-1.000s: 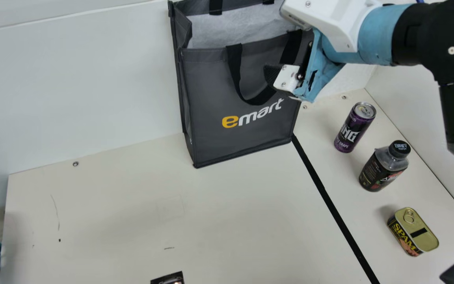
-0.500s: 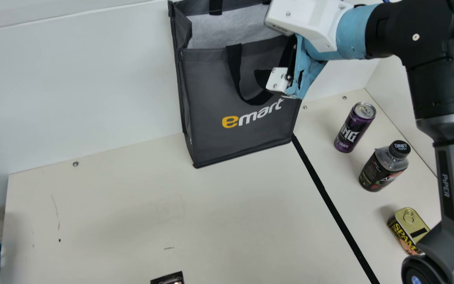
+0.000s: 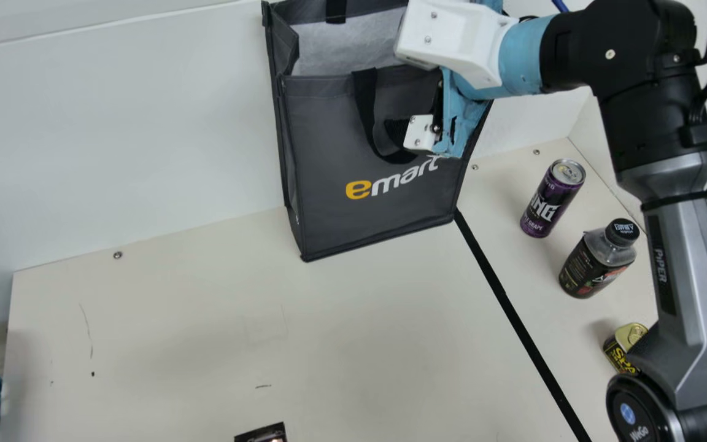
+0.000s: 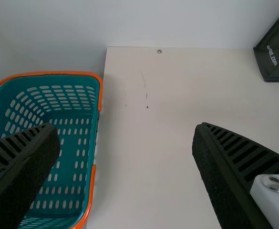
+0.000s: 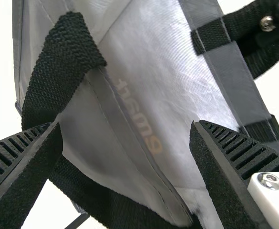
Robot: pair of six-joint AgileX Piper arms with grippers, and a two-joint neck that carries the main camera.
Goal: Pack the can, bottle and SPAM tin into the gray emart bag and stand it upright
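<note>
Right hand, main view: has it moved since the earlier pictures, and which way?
Yes. Judged against the gray emart bag, which has not shifted in the main view, the right hand has moved toward that view's left and slightly down.

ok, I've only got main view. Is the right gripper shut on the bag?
Observer: No. Right wrist view has the right gripper open, fingers well apart.
Operator: Anything by its fingers?
Observer: A black strap of the bag runs behind one finger in that view. Can't tell if they touch.
Operator: And the other arm?
Observer: Left wrist view has the left gripper open too.
</note>
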